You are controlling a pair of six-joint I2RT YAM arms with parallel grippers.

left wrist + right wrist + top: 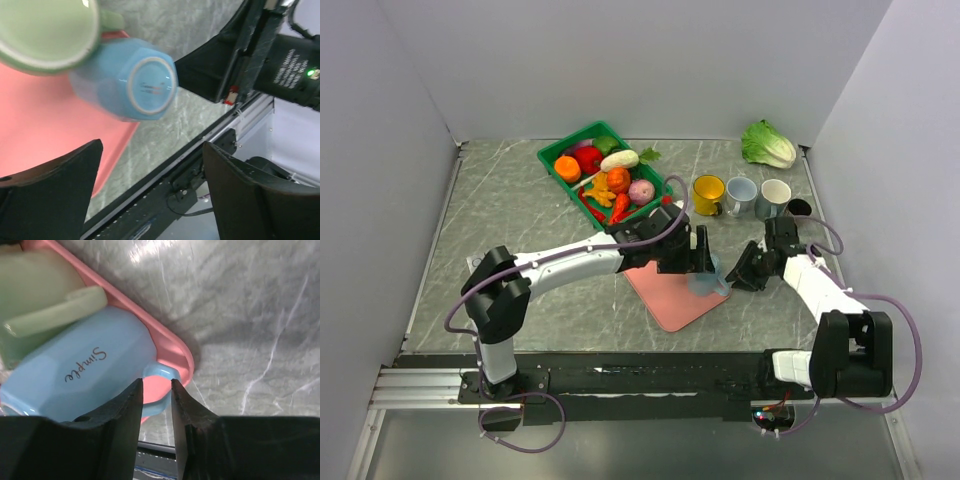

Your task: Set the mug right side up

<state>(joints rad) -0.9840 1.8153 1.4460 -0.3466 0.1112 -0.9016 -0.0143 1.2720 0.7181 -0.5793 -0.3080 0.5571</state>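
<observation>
A light blue mug [706, 284] stands upside down on a pink tray [670, 302], its base showing in the left wrist view [145, 82] and its handle [162, 375] pointing off the tray's edge. A green mug [45, 30] lies against it. My left gripper [152, 145] is open and empty, hovering above the two mugs [698, 262]. My right gripper [156, 382] sits just right of the blue mug [740, 274]. Its jaws stand a narrow gap apart, right in front of the handle loop, and do not pinch it.
A green basket [552, 157] of toy vegetables stands behind the tray. A yellow mug [707, 192], a pale blue mug [741, 194] and a white mug [775, 197] stand upright in a row at the back right. A lettuce [768, 143] lies in the far corner.
</observation>
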